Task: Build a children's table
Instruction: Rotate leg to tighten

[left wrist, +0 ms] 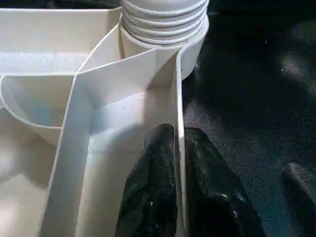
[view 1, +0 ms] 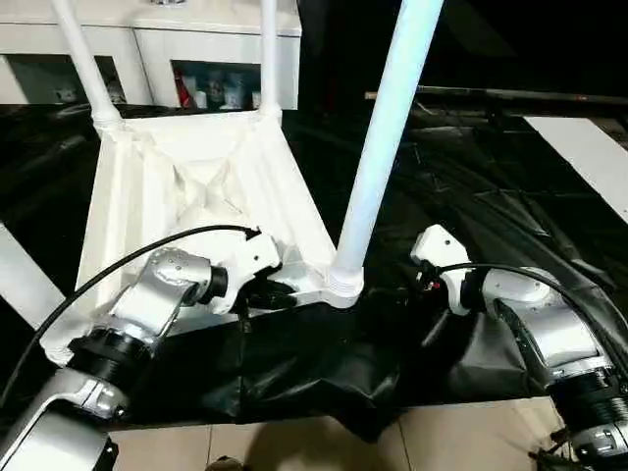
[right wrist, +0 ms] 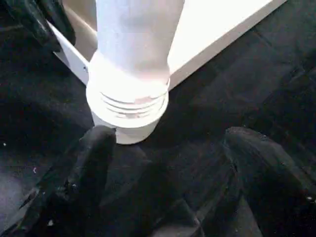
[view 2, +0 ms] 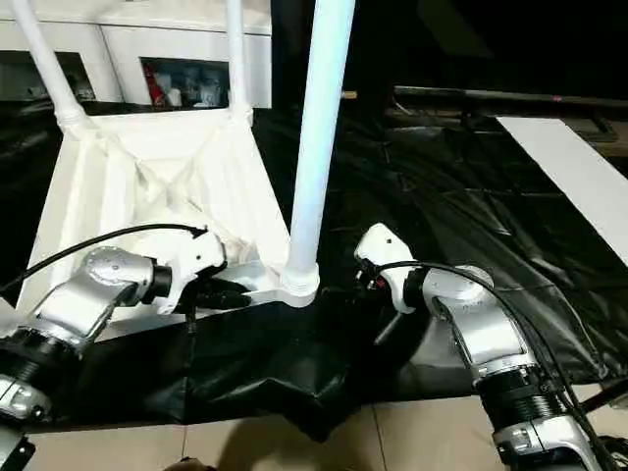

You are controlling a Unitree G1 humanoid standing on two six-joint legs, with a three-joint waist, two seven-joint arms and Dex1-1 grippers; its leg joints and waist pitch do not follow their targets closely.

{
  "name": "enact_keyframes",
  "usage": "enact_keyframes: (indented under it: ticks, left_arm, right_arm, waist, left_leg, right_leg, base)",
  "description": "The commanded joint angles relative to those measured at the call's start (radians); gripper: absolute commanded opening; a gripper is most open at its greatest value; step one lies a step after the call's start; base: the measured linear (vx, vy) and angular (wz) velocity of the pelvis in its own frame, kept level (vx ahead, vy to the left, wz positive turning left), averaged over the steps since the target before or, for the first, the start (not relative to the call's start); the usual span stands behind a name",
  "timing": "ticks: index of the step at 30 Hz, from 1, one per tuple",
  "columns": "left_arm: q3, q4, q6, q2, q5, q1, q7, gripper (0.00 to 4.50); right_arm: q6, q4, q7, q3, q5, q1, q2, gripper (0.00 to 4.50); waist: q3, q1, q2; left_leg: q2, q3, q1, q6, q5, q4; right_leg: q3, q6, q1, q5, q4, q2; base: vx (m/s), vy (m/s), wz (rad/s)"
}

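beige floor tiles (view 1: 461, 437) below wrinkled black sheet (view 1: 491, 216), white cabinet (view 1: 196, 39) behind

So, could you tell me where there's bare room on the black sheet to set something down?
The widest free patch of black sheet lies beyond the right gripper, between the near leg and the white panel. It is crowded at the tabletop corner, where the left gripper pinches the rim beside that leg's socket.
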Motion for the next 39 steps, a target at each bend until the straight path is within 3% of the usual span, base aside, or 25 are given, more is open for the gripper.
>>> enact_keyframes:
  ticks: [1,6,8,11,12,15,20,27,28,32,33,39]
  left_arm:
    - [-0.028,0.027,0.019,-0.002,0.024,0.005,-0.005,0.15]
    - [-0.043,0.021,0.019,0.006,0.034,0.012,-0.026,0.05]
    - [-0.044,0.021,0.016,0.005,0.034,0.014,-0.027,0.05]
    - [-0.033,0.022,0.007,-0.004,0.026,0.016,-0.024,0.05]
    - [-0.029,0.022,0.005,-0.007,0.024,0.017,-0.024,0.05]
    - [-0.025,0.013,0.008,-0.008,0.024,0.021,-0.025,0.05]
    - [-0.023,0.001,0.017,-0.009,0.021,0.024,-0.022,0.05]
    - [-0.013,-0.003,0.020,-0.004,0.018,0.032,-0.017,0.05]
    - [-0.012,-0.004,0.022,-0.004,0.018,0.033,-0.017,0.02]
    - [-0.008,-0.009,0.026,0.003,0.018,0.037,-0.018,0.02]
    - [-0.006,-0.008,0.026,0.004,0.018,0.036,-0.018,0.00]
    - [-0.005,-0.009,0.029,0.008,0.019,0.037,-0.020,0.00]
  right_arm:
    - [0.012,-0.022,-0.010,-0.004,0.008,-0.012,0.004,3.91]
    - [0.004,-0.001,0.005,-0.012,0.047,-0.026,0.044,3.91]
    - [-0.009,0.013,0.018,-0.005,0.052,-0.030,0.054,3.91]
    - [-0.021,0.035,0.021,0.000,0.055,-0.037,0.069,3.91]
    - [-0.025,0.042,0.019,0.003,0.053,-0.040,0.075,3.91]
    - [-0.033,0.066,0.010,0.013,0.040,-0.050,0.091,3.91]
    - [-0.049,0.116,-0.004,0.024,0.031,-0.071,0.117,3.91]
    - [-0.069,0.171,-0.009,0.015,0.042,-0.092,0.157,3.91]
    - [-0.071,0.177,-0.008,0.015,0.044,-0.094,0.159,3.73]
    - [-0.082,0.200,0.000,0.013,0.049,-0.099,0.166,3.73]
    - [-0.083,0.205,-0.001,0.009,0.054,-0.101,0.170,3.45]
    - [-0.092,0.222,0.003,0.002,0.056,-0.104,0.179,3.00]
  waist:
    - [-0.064,-0.002,0.013]
    - [-0.064,-0.003,0.014]
    - [-0.064,-0.004,0.009]
    - [-0.065,-0.003,0.011]
    - [-0.065,-0.003,0.007]
    - [-0.065,-0.002,0.010]
    - [-0.062,-0.002,0.005]
    - [-0.064,-0.001,0.005]
    - [-0.063,-0.001,0.004]
    - [-0.062,-0.001,0.005]
    - [-0.062,-0.002,0.005]
    - [-0.062,-0.002,0.007]
  left_leg:
    - [0.024,-0.019,0.023,-0.029,-0.322,-0.076]
    - [0.025,-0.021,0.026,-0.033,-0.348,-0.078]
    - [0.026,-0.021,0.025,-0.031,-0.347,-0.078]
    - [0.026,-0.020,0.025,-0.032,-0.332,-0.078]
    - [0.026,-0.018,0.024,-0.029,-0.322,-0.077]
    - [0.026,-0.018,0.024,-0.029,-0.319,-0.077]
    - [0.026,-0.020,0.025,-0.033,-0.335,-0.079]
    - [0.026,-0.019,0.022,-0.031,-0.317,-0.080]
    - [0.026,-0.019,0.023,-0.031,-0.321,-0.080]
    - [0.027,-0.019,0.023,-0.031,-0.322,-0.081]
    - [0.026,-0.019,0.022,-0.031,-0.323,-0.081]
    - [0.026,-0.020,0.023,-0.034,-0.330,-0.082]
  right_leg:
    - [0.036,-0.187,0.034,-0.301,-0.086,-0.056]
    - [0.036,-0.182,0.030,-0.335,-0.089,-0.056]
    - [0.035,-0.183,0.030,-0.331,-0.087,-0.056]
    - [0.036,-0.189,0.030,-0.310,-0.085,-0.057]
    - [0.037,-0.194,0.032,-0.289,-0.084,-0.056]
    - [0.036,-0.194,0.031,-0.297,-0.085,-0.058]
    - [0.037,-0.178,0.028,-0.348,-0.089,-0.060]
    - [0.037,-0.186,0.030,-0.318,-0.084,-0.061]
    - [0.037,-0.185,0.029,-0.325,-0.086,-0.060]
    - [0.038,-0.179,0.029,-0.340,-0.087,-0.061]
    - [0.037,-0.179,0.029,-0.342,-0.087,-0.061]
    - [0.037,-0.179,0.029,-0.343,-0.088,-0.061]
  base:
    - [0.000,0.000,0.00]
    - [0.000,0.000,0.00]
    - [0.000,0.000,0.00]
    - [0.000,0.000,0.00]
    - [0.000,0.000,0.00]
    - [0.000,0.000,0.00]
    - [0.000,0.000,0.00]
    - [0.000,0.000,0.00]
    - [0.000,0.000,0.00]
    - [0.000,0.000,0.00]
    - [0.000,0.000,0.00]
    - [0.000,0.000,0.00]
